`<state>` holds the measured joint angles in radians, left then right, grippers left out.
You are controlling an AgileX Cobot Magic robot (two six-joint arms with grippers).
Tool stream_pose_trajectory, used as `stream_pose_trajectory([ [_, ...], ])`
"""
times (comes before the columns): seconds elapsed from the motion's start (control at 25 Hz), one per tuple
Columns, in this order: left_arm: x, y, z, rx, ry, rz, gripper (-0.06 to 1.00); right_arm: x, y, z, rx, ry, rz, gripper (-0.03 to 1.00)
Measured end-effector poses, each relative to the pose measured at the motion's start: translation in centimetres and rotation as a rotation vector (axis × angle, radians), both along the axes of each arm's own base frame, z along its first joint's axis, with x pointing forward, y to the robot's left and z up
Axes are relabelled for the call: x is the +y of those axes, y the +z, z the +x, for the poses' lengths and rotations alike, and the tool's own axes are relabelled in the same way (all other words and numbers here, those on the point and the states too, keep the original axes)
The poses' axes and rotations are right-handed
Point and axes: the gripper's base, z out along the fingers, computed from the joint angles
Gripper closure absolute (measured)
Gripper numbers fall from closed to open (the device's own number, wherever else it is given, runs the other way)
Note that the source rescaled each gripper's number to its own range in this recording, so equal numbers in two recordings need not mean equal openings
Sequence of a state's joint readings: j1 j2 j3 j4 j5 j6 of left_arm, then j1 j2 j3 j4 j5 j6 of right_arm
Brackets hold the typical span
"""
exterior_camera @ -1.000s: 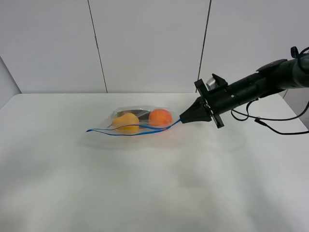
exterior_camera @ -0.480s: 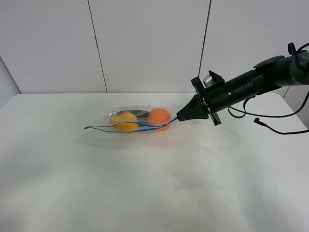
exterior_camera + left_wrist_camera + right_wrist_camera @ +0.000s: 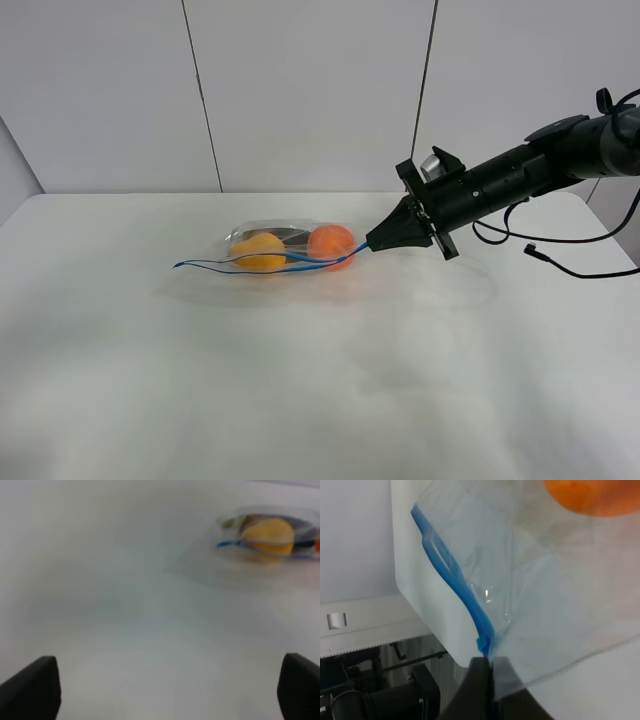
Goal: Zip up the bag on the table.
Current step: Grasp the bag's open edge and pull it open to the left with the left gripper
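Note:
The clear bag (image 3: 275,247) lies on the white table (image 3: 300,380), left of centre toward the back. A yellow pear (image 3: 258,251), an orange (image 3: 331,242) and a dark item (image 3: 291,235) show through it. Its thin blue zip strip (image 3: 250,266) runs along the near edge, wavy and partly apart. My right gripper (image 3: 374,243) is shut on the strip's right end and holds it slightly off the table. The right wrist view shows the closed fingertips (image 3: 481,667) pinching the strip (image 3: 465,597). My left gripper (image 3: 165,695) is open and empty, far from the bag (image 3: 265,535).
A black cable (image 3: 562,264) trails on the table at the far right under my right arm. A white panelled wall (image 3: 300,90) stands behind the table's back edge. The right wrist view shows the table's rounded corner (image 3: 407,595).
My right gripper has moved a little up and left with the zip end, lifting the bag's right side and shifting the bag slightly left. It has been still for the last half second.

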<state>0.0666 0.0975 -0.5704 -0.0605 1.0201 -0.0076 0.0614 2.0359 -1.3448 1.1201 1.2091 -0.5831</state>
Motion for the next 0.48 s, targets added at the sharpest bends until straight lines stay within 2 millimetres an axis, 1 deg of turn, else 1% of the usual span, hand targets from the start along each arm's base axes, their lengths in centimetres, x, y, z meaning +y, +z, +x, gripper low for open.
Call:
stream_pose_trajectory([
  [0.12, -0.1, 3.3, 2.3, 0.016, -0.017, -0.023, -0.06, 0.0, 0.0, 0.0, 0.0, 0.0, 0.0, 0.97],
  [0.2, 0.1, 5.3, 4.7, 0.054, -0.034, -0.001, -0.06, 0.0, 0.0, 0.0, 0.0, 0.0, 0.0, 0.97],
  [0.28, 0.2, 6.7, 7.0, 0.097, -0.066, 0.053, -0.06, 0.0, 0.0, 0.0, 0.0, 0.0, 0.0, 0.97],
  [0.36, 0.4, 7.8, 9.5, 0.136, -0.124, 0.147, -0.06, 0.0, 0.0, 0.0, 0.0, 0.0, 0.0, 0.97],
  [0.44, 0.5, 8.3, 11.7, 0.157, -0.211, 0.277, -0.06, 0.0, 0.0, 0.0, 0.0, 0.0, 0.0, 0.97],
  [0.48, 0.5, 8.2, 12.8, 0.171, -0.255, 0.337, -0.06, 0.0, 0.0, 0.0, 0.0, 0.0, 0.0, 0.97],
])
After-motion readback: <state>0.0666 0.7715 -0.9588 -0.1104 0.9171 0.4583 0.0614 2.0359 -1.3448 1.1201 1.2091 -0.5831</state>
